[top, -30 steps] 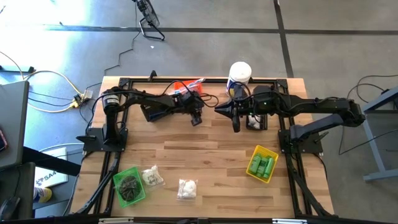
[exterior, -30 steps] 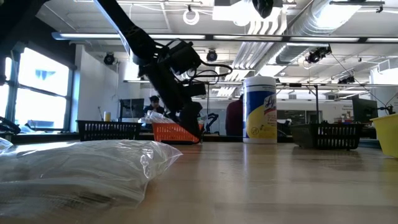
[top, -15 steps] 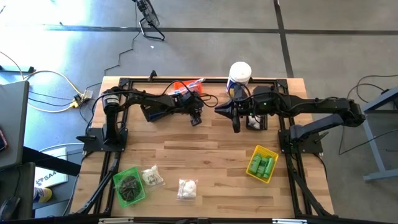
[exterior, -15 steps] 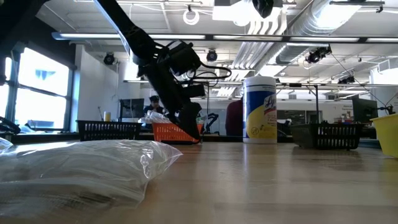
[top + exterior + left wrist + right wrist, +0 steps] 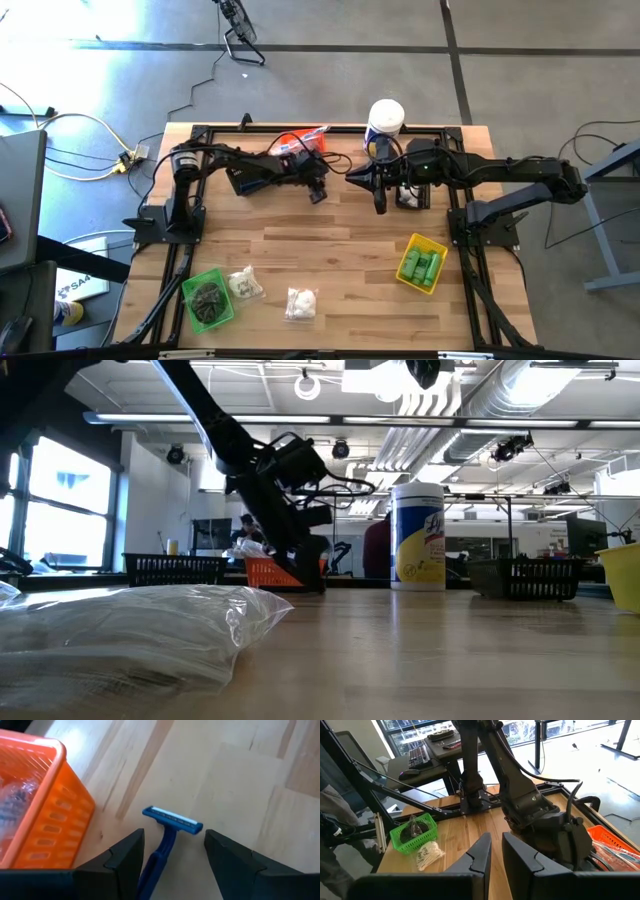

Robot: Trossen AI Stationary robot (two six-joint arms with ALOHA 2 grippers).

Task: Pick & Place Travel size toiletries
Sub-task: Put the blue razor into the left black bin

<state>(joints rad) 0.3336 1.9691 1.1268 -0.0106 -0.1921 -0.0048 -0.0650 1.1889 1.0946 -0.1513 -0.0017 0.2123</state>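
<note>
The left gripper (image 5: pixel 172 865) sits low over the wooden table (image 5: pixel 340 250) just beside the orange bin (image 5: pixel 35 805), its two dark fingers (image 5: pixel 125 857) spread apart with a blue disposable razor (image 5: pixel 167 837) lying flat on the wood between them. The razor's head points away from the wrist and its handle runs back toward the gripper, so the jaws straddle the handle without yet closing on it. The razor looks light, stiff and made of smooth plastic, so it should lift with little force but may slide or pivot on the table if only one finger meets it first. The handle is the sensible place to pinch, near its middle, since the head is wider, carries the blade strip and would tip the razor if taken at that end. Because it lies so flat, the fingertips would need to reach right down to the wood to get under its sides. The orange bin, already holding clear-wrapped packets (image 5: pixel 305 136), stands close enough that a sideways nudge could push the razor against its wall. The right gripper (image 5: pixel 378 200) hangs near the table's middle by the white canister (image 5: pixel 385 120), its fingers drawn almost together around nothing. Elsewhere lie bags of white puffs (image 5: pixel 300 302), a green bin (image 5: pixel 207 298) and a yellow bin (image 5: pixel 421 262) with green bottles.
</note>
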